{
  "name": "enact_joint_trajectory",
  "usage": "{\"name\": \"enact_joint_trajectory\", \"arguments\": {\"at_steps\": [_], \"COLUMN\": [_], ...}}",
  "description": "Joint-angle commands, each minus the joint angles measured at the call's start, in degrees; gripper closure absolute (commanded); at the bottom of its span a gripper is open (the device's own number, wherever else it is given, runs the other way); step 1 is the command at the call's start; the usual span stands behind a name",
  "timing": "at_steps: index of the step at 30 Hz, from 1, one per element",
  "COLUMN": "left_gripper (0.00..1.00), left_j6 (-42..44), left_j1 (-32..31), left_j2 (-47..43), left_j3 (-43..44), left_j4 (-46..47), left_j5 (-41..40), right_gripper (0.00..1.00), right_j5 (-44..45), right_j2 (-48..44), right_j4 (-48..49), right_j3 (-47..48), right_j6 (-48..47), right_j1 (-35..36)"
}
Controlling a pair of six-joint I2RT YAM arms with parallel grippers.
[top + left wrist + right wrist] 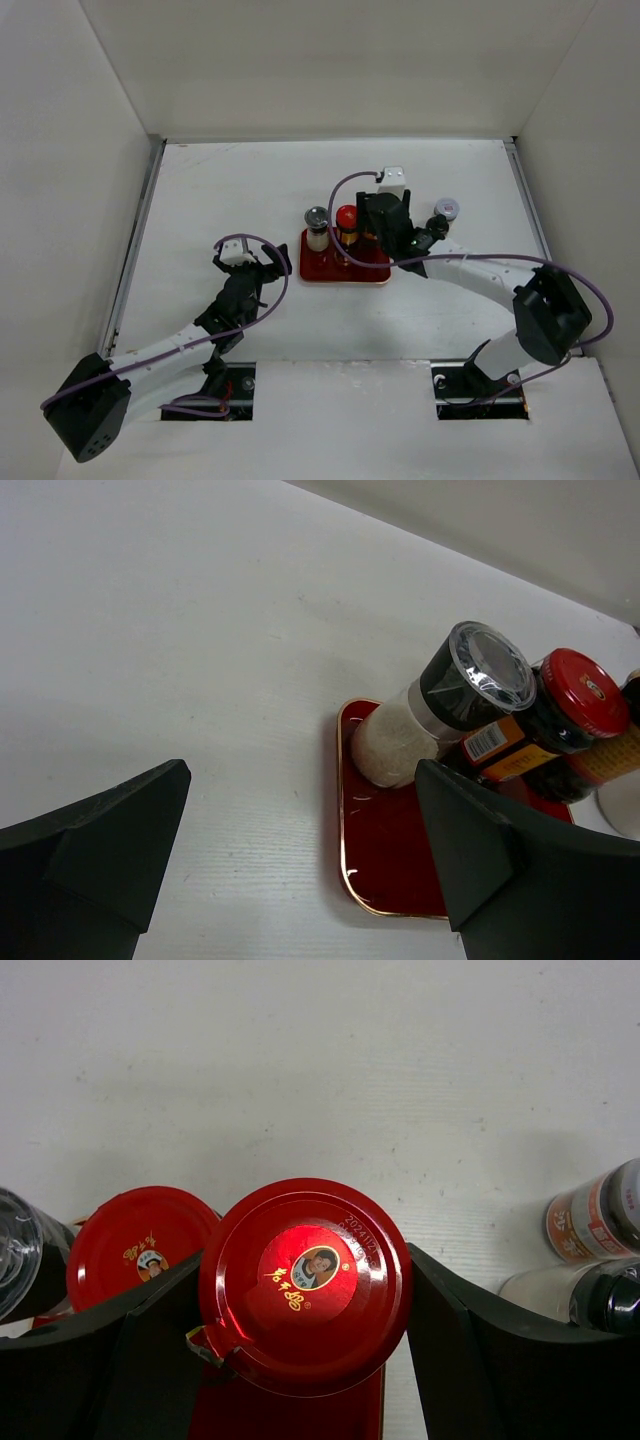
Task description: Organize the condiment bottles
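Table [250,180] from above: the right gripper [383,232] is over the red tray [345,272], with a red-capped bottle [346,222] and a grey-topped shaker [317,228] to its left and another shaker [446,210] off the tray to its right. The left gripper [250,265] is spread wide, apart from the tray.

Left wrist: that shaker and bottle stand on the tray, ahead and right of the fingers.

Right wrist: the jaws clamp a second red-capped bottle [305,1285] over the tray.
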Motion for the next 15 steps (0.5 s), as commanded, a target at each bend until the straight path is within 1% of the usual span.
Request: {"name": "enact_joint_trajectory", "arguments": {"at_steps": [1,9,11,15], "left_gripper": [0.00,0.00,0.00,0.00], "left_j6": [-0.7,-0.8,-0.7,-0.7], "left_j1": [-0.4,-0.2,-0.8,-0.9], "left_j2": [-0.7,-0.4,-0.2,0.1], "left_j3": [0.1,0.3,0.4,0.6], "left_j4": [3.1,3.1,3.2,3.2], "left_j5": [-0.1,0.2,-0.1,-0.2], "right_gripper": [0.38,0.38,0.38,0.38], "right_j5": [3.4,1.9,1.6,0.1], "right_j2": [0.2,-7.3,-7.3,-3.7], "right_j4": [8.3,10.0,9.8,10.6], "right_j3": [-0.5,-3.4,-3.6,-3.8], "right_j6": [-1.0,0.2,0.1,1.3], "right_j1": [-0.2,-0.6,-0.9,-1.9]}}
